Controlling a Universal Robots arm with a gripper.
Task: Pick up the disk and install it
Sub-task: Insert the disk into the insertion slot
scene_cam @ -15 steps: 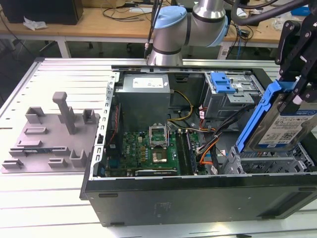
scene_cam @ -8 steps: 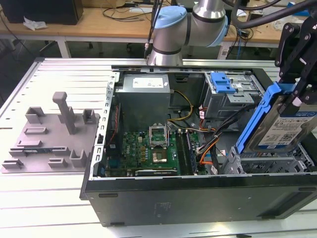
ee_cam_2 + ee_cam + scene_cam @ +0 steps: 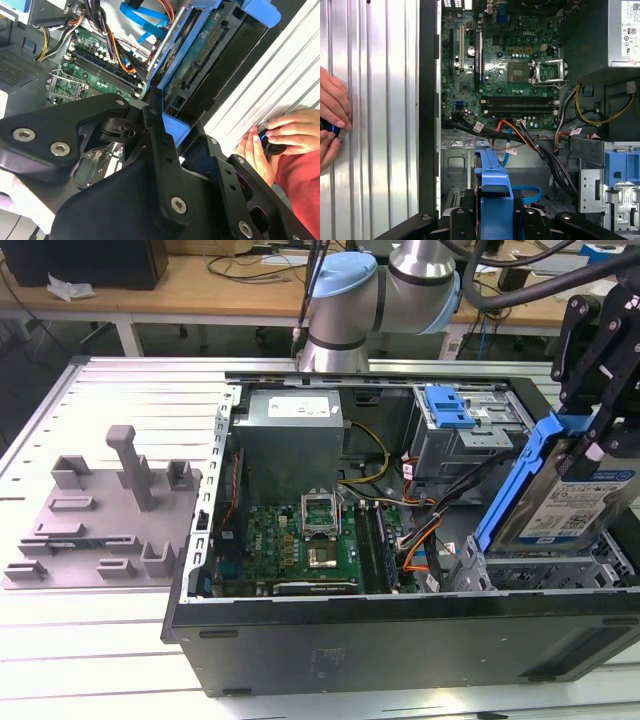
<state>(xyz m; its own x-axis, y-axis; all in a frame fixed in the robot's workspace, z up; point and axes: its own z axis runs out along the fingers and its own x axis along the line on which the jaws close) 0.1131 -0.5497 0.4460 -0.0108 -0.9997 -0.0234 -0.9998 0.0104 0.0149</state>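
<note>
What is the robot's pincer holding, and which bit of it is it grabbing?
The pincer holds the disk, tilted over the open computer case. It grips the disk's upper end, at the blue carrier bracket.

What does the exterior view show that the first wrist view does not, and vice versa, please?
Exterior view: the grey moulded tray beside the computer case, the arm's blue-capped joints, and the disk, label showing, tilted in the hand. First wrist view: a person's fingers on the ridged table beside the case. Shared: the disk's blue carrier, the motherboard and the power supply.
</note>
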